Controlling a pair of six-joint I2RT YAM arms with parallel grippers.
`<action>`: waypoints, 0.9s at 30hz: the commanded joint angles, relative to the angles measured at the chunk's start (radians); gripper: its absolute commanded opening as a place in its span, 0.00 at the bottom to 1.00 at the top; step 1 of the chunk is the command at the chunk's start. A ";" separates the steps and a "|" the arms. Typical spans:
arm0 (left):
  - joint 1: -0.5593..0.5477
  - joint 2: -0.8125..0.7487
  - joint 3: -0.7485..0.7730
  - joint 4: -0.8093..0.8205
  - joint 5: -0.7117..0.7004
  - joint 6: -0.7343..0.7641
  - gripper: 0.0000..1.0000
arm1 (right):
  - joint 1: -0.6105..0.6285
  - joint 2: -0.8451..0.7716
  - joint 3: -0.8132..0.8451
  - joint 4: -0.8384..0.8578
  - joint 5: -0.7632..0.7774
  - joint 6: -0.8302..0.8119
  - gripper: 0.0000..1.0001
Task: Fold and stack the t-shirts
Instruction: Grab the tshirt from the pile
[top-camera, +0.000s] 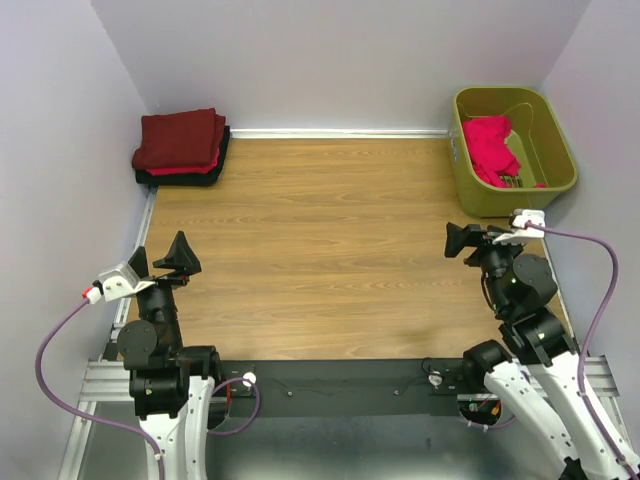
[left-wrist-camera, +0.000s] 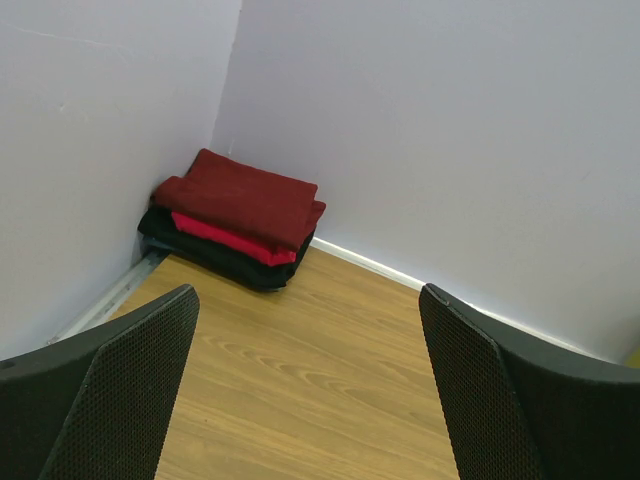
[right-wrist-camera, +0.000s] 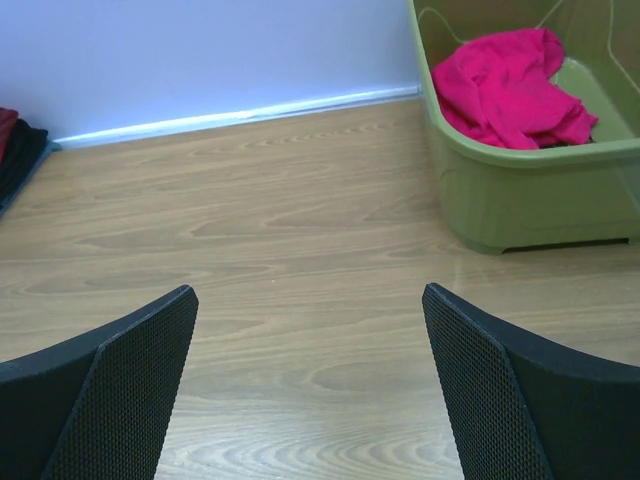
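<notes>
Both hands are released and hold nothing. The left hand hangs over the near left of the tabletop with its fingers spread wide, and the right hand does the same on the near right.

The pink t-shirt lies crumpled inside the olive basket at the far right corner, bunched towards the basket's left wall and partly riding up it. It looks light, limp cloth that will sag and trail as soon as it is lifted, so I'd pinch a raised fold near the top of the heap, then find the shoulders or hem once it is spread flat.

The folded stack sits in the far left corner, tight against both walls: a maroon shirt on top, red showing beneath it and black at the bottom. It looks soft enough to slump if nudged.

The basket's rim stands between the right hand and the shirt, so I'd expect the reach to have to go over and down into it. Cloth could also catch on that rim on the way out. The wood between the two corners is the place for folding.
</notes>
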 joint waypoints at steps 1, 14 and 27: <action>0.000 -0.022 -0.002 0.013 0.001 0.001 0.99 | 0.005 0.059 0.047 -0.001 0.025 0.023 1.00; 0.001 0.071 0.011 -0.001 0.021 -0.019 0.99 | 0.003 0.873 0.503 0.091 -0.033 0.011 1.00; 0.000 0.054 0.003 -0.003 0.011 -0.024 0.99 | -0.266 1.495 1.118 0.078 0.062 0.019 1.00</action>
